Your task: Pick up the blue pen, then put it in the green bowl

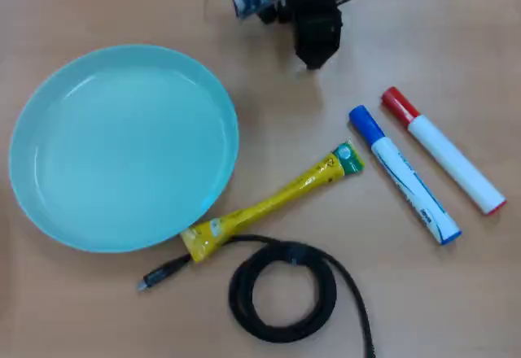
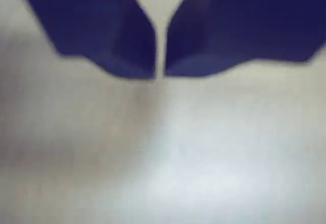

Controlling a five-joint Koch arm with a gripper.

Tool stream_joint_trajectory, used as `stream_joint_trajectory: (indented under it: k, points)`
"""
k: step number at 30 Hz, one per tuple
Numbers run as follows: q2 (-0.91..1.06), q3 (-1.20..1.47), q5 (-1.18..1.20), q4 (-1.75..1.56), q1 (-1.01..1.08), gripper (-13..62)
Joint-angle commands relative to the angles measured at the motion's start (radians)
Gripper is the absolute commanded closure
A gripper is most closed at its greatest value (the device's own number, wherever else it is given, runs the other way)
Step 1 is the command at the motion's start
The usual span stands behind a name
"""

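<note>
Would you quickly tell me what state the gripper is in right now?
Gripper: closed, only a thin slit between the jaws, holding nothing.

The blue pen, a capped white marker with blue print, lies flat pointing its blue cap toward eleven o'clock, well apart at three o'clock from the empty, upright pale turquoise green bowl.

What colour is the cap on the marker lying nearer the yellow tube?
Blue. The blue pen has its cap at the upper left end, clearest in the overhead view.
</note>
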Motion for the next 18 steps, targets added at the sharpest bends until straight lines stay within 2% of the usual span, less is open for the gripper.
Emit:
stream_joint_trajectory:
  k: [1,7,13,18]
  points:
    - [0.095,-0.121,-0.006,0.006,-0.011,55.4]
    - [0.095,-0.245,-0.005,0.043,-0.060,55.5]
    - [0.089,-0.532,0.006,0.253,-0.081,55.5]
    - [-0.058,-0.719,0.008,0.344,-0.089,55.5]
